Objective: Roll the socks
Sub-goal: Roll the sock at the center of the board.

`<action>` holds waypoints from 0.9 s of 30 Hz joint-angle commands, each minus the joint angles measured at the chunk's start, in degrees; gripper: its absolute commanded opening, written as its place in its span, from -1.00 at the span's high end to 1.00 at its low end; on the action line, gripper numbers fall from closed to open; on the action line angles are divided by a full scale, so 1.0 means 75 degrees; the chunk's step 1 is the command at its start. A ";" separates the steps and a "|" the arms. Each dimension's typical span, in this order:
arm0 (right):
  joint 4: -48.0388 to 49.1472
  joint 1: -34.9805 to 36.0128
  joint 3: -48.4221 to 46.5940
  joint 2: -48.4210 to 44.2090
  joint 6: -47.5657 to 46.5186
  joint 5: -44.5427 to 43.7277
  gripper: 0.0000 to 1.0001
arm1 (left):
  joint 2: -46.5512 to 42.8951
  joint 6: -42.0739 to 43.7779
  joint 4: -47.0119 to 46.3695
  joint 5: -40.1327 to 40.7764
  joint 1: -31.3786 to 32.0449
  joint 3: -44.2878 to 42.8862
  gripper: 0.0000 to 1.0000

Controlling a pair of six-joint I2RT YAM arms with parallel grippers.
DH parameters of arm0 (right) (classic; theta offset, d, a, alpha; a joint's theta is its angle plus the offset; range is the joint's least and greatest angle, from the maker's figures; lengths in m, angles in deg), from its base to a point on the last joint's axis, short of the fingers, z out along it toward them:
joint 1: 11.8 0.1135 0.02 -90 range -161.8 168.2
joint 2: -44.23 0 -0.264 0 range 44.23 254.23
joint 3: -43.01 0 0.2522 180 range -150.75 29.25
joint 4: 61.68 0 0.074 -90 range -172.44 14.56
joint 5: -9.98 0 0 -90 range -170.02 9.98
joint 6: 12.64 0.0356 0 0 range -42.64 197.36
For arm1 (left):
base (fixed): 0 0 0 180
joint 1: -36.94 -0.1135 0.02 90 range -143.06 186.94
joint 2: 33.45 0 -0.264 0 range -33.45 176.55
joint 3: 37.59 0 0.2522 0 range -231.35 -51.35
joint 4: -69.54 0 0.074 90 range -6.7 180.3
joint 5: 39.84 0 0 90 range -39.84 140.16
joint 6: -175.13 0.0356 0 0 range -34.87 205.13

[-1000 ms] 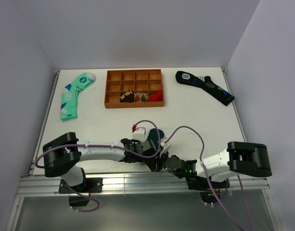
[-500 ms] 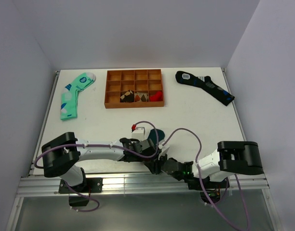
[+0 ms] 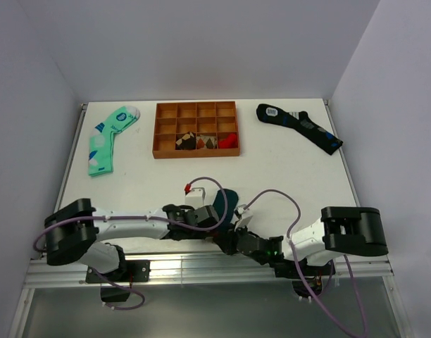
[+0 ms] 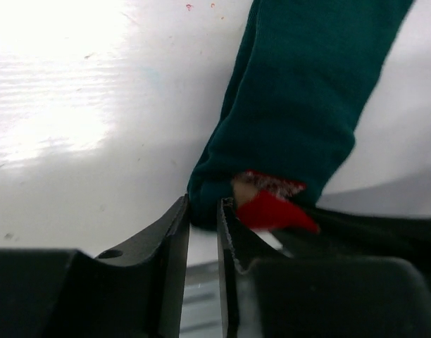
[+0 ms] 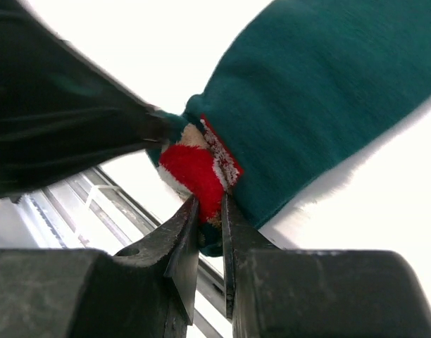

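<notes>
Right now my left tool (image 4: 202, 211) is pinched nearly closed on the bunched end of the dark teal-green fabric socks (image 4: 307, 105), just beside their red, white and brown figure (image 4: 268, 204). My right tool (image 5: 209, 211) is narrowed to a slit too, gripping that same end at the red patch. Both meet near the front edge of the white worktop (image 3: 152, 183), where the socks lie.

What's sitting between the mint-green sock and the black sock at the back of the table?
An orange divided tray lies between the mint-green sock and the black sock, seen in the top view.
</notes>
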 commanded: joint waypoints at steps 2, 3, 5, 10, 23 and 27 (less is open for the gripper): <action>-0.1274 -0.0133 0.0246 -0.0180 0.0773 -0.0023 0.63 | -0.1112 0.0104 0.0663 0.0277 -0.0006 0.0046 0.39; -0.1310 -0.0133 0.0246 -0.0215 0.0773 0.0024 0.63 | -0.1206 0.0245 0.0547 0.0231 -0.0076 0.0023 0.36; -0.1485 -0.0145 0.0269 -0.0274 0.0855 0.0106 0.64 | -0.1289 0.0712 0.0149 0.0079 -0.0473 -0.0048 0.28; -0.1521 -0.0180 0.0514 -0.0567 0.0936 0.0457 0.64 | -0.1044 0.1851 -0.1362 -0.0892 -0.1352 0.0081 0.21; -0.2001 -0.0192 0.0585 -0.0965 0.1112 0.0833 0.66 | 0.0971 0.3714 -0.3614 -0.2793 -0.2174 -0.0610 0.15; -0.2118 -0.0192 0.0656 -0.1153 0.1148 0.0833 0.66 | 0.1603 0.4007 -0.3300 -0.2629 -0.2222 -0.1194 0.14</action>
